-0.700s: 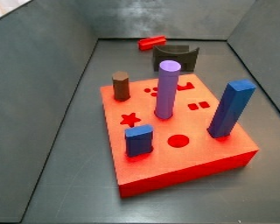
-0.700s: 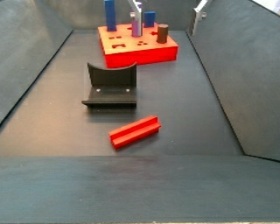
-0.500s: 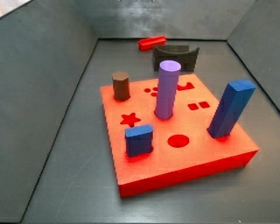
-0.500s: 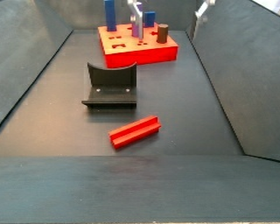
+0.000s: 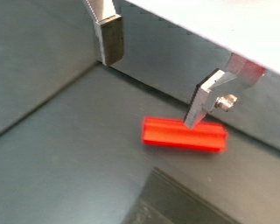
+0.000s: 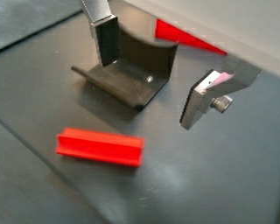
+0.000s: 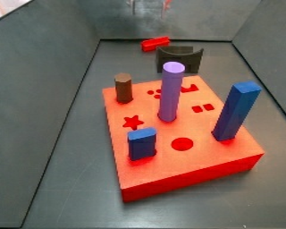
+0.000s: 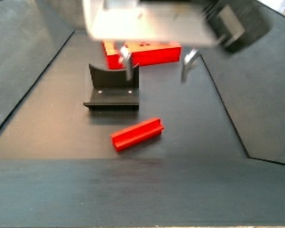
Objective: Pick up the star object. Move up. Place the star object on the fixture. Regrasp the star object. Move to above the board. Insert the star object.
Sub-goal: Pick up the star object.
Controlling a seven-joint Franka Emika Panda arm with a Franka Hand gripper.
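1. The star object (image 8: 136,134) lies flat on the dark floor (image 8: 61,178) as a red ridged bar, nearer the camera than the fixture (image 8: 111,87) in a side view; in both wrist views it shows the same way (image 5: 185,135) (image 6: 101,147), with nothing touching it.
2. The gripper (image 8: 156,64) hangs above the floor, well above the star object, its jaws spread wide and holding nothing; the two fingers (image 5: 111,38) stand far apart in both wrist views (image 6: 105,40).
3. Only a wrist view shows the fixture close up, between the fingers and beyond the bar (image 6: 129,69); the other wrist view shows no fixture, only the bar beside a finger.
4. Only a side view shows the red board (image 7: 181,143) in full, with its purple cylinder (image 7: 171,90), blue block (image 7: 236,111), brown peg (image 7: 124,88) and star-shaped hole (image 7: 133,122).
5. No writing is readable anywhere.
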